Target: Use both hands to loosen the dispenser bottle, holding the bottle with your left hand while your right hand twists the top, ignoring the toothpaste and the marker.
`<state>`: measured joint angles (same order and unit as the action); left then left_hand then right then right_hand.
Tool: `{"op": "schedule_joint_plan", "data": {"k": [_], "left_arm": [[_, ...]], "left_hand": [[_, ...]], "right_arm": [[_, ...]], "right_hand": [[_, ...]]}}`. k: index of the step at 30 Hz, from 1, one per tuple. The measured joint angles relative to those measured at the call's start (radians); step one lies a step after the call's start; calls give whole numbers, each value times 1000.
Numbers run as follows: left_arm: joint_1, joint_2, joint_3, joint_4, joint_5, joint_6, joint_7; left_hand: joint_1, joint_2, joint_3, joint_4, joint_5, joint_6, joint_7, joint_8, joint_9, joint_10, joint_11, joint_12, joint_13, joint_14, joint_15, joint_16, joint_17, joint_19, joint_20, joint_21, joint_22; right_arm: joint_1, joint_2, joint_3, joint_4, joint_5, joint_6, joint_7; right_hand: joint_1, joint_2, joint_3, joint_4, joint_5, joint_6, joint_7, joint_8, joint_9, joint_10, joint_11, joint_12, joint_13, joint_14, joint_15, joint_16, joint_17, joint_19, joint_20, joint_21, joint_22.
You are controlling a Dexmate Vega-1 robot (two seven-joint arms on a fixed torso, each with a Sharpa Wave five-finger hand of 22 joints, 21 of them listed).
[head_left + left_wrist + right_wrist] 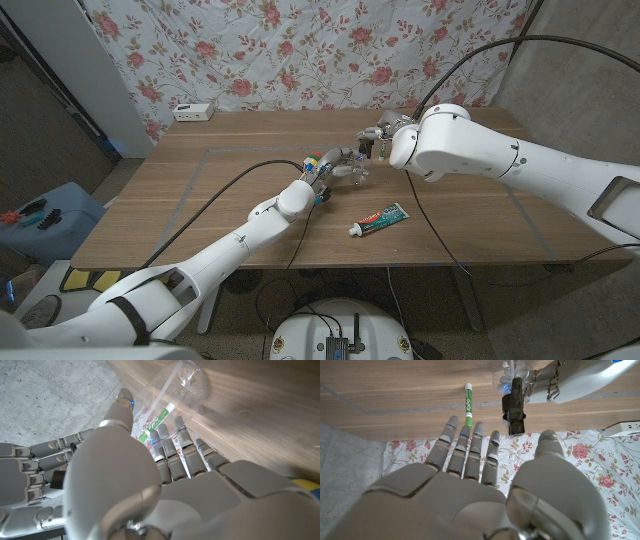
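Currently the left hand [340, 163] is wrapped around the dispenser bottle [172, 397]: in the left wrist view the clear body lies against the fingers [170, 450], with the thumb [121, 410] on the other side, so the bottle is gripped between them. Bottle base points away past the fingertips, toward the wooden table [220, 200]. In the right wrist view the black pump top [514, 405] sticks out of the left hand's grip toward the right hand [480, 495]. Right hand fingers [470, 452] are extended and slightly apart, holding nothing; the pump top is just beyond the fingertips, off to the thumb side, not touching. Green marker [468, 404] lies on the table beyond those fingertips, on the side away from the thumb, apart from the bottle. Head view: both hands meet near mid-table, right hand [378, 135] just beside the left; contact can't be resolved from there. Toothpaste [380, 219] lies on the table nearer the robot than both hands, well clear of any fingers. White power strip [193, 112] sits at the far table edge by the floral backdrop [300, 50].
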<state>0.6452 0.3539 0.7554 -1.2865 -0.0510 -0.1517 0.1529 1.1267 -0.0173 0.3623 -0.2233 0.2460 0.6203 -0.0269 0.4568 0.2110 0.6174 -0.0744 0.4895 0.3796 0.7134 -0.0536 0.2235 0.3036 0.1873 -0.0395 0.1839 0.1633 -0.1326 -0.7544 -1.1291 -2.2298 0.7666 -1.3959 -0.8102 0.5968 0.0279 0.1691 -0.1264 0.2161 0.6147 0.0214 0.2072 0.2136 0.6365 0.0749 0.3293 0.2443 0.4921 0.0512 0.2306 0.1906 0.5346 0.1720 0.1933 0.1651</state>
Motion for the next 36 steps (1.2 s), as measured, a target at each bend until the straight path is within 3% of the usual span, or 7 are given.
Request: {"op": "schedule_joint_plan", "data": {"k": [21, 24, 36], "left_arm": [[-2, 0, 2, -2, 7, 0, 2], [-3, 1, 2, -2, 8, -2, 2], [-2, 5, 2, -11, 8, -2, 1]], "left_hand": [[0, 0, 0, 0, 3, 0, 0, -2, 1, 0, 0, 0, 0, 2, 2, 1, 1, 0, 0, 0, 0], [0, 0, 0, 0, 3, 0, 0, 0, 1, 0, 0, 0, 0, 2, 2, 4, 1, 0, 0, 0, 0], [0, 0, 0, 0, 2, 0, 0, 3, 1, 0, 0, 1, 0, 2, 2, 4, 0, 0, 0, 0, 0]], "right_arm": [[52, 27, -47, 57, 67, 0, -47], [59, 31, -54, 64, 76, 0, -53], [79, 43, -77, 87, 107, 0, -82]], "right_hand": [[90, -8, 24, -41, 25, 45, -20, 11, 0, 74, -37, 36, 9, 60, -49, 0, -5, 0, 0, 0, 0], [106, -12, 27, -44, 25, 45, -20, 11, 0, 80, -34, 38, 9, 62, -52, 0, -5, 0, 0, 0, 0], [144, -28, 28, -45, 39, 79, -32, 19, 0, 116, -70, 63, 19, 92, -82, 0, -2, 4, -4, 0, 0]]}}
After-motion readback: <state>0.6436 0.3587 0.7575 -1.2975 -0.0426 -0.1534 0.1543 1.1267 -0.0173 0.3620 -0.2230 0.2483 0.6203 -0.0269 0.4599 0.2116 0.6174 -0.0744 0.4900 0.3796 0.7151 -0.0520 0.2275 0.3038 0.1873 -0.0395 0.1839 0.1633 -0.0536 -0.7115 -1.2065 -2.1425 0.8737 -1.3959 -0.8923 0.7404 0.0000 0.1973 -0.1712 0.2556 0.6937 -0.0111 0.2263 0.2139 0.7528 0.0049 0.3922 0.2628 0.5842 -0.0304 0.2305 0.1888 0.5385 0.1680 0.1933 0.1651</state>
